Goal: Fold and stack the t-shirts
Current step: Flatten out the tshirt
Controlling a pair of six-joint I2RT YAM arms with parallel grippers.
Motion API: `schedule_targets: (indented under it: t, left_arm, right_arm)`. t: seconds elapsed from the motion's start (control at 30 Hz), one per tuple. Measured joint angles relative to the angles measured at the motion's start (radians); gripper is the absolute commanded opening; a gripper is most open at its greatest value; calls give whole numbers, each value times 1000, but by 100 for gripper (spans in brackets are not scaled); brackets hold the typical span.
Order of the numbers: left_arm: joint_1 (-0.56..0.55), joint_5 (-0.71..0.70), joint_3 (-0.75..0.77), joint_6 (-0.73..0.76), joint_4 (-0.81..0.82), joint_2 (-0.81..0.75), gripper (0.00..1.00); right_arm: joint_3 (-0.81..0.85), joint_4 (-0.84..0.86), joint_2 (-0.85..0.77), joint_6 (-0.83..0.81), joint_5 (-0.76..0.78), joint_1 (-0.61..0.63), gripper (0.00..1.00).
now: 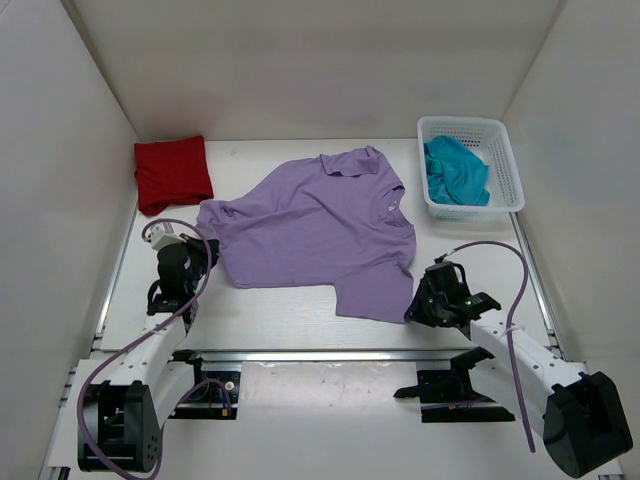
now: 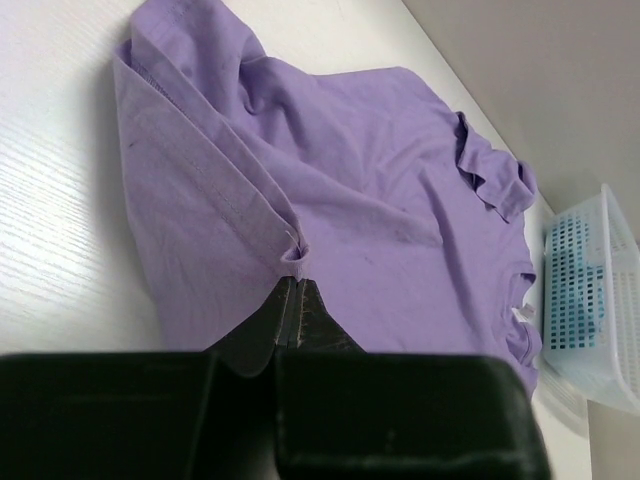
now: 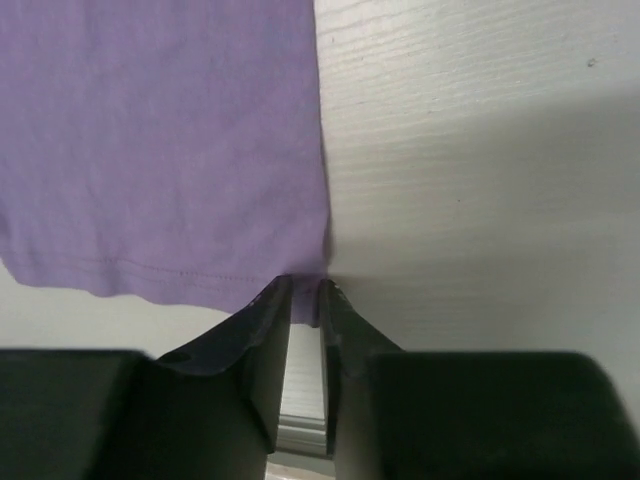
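Top external view, for progress: folded and set at the far left, only the red t-shirt; spread open and crooked in the middle of the table, the lavender t-shirt, not yet folded; crumpled inside the white mesh basket at the far right, the teal t-shirt. Roughly one third done, as a judgement; left to do, two folds and the stacking. Left gripper clenched on the lavender hem at its near left corner. Right gripper at the near right corner, jaws almost together with a thin slit; cannot tell whether already biting the cloth. Hidden: the underside of the teal shirt in the basket, and the layers inside the red fold.
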Motion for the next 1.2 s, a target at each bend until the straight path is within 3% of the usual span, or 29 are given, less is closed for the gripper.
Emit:
schedule_targets:
  t: [0.13, 0.37, 0.47, 0.57, 0.7, 0.93, 1.07, 1.2]
  left_arm:
    - [2, 5, -4, -3, 9, 0, 0]
    - [4, 17, -5, -8, 17, 1, 0]
    - [-3, 38, 3, -8, -6, -9, 0]
    - [-55, 47, 120, 35, -121, -27, 0]
    - [-113, 103, 481, 126, -251, 21, 0]
    - [187, 326, 977, 142, -372, 79, 0]
    - [223, 376, 1196, 138, -445, 133, 0]
    - [232, 427, 1321, 109, -472, 175, 0]
  right_arm:
    - [-34, 53, -3, 3, -58, -31, 1]
    - [-35, 72, -22, -19, -145, -108, 0]
    - [59, 2, -39, -48, -132, -106, 0]
    - [278, -64, -53, -91, -53, -56, 0]
    - [679, -135, -25, -171, 130, 83, 0]
    - [1451, -238, 192, -407, 456, 327, 0]
    - [1861, -246, 364, -558, 539, 362, 0]
    - [1942, -128, 417, -734, 597, 422, 0]
